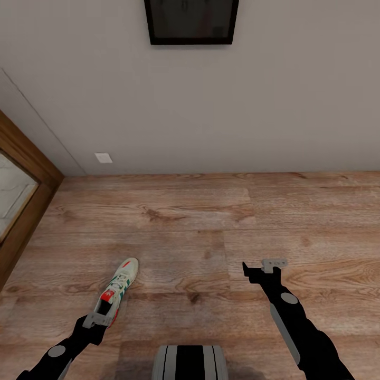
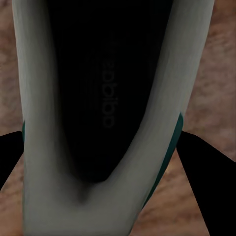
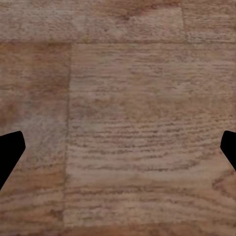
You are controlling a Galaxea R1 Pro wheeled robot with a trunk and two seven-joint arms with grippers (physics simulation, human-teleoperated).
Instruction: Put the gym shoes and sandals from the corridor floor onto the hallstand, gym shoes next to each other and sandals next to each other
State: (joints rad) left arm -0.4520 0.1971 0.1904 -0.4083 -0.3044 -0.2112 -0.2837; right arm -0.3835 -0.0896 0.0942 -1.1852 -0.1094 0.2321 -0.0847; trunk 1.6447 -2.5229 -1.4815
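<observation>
One gym shoe (image 1: 119, 287), white with green stripes and a red-orange heel, lies on the wood-plank corridor floor (image 1: 221, 221) at the lower left, toe pointing away from me. My left gripper (image 1: 96, 320) sits at its heel. In the left wrist view the shoe's dark opening (image 2: 98, 98) looms close, and the black fingers (image 2: 204, 167) press against both sides of the heel. My right gripper (image 1: 258, 266) hovers open over bare floor (image 3: 123, 98), nothing between its fingers. The other gym shoe, the sandals and the hallstand are out of view.
A pale wall (image 1: 211, 105) closes the far side, with a dark framed picture (image 1: 191, 21) high up and a white wall plate (image 1: 103, 157) low down. A brown wooden frame (image 1: 26, 174) with a pale panel runs along the left. My base (image 1: 190, 363) shows at the bottom.
</observation>
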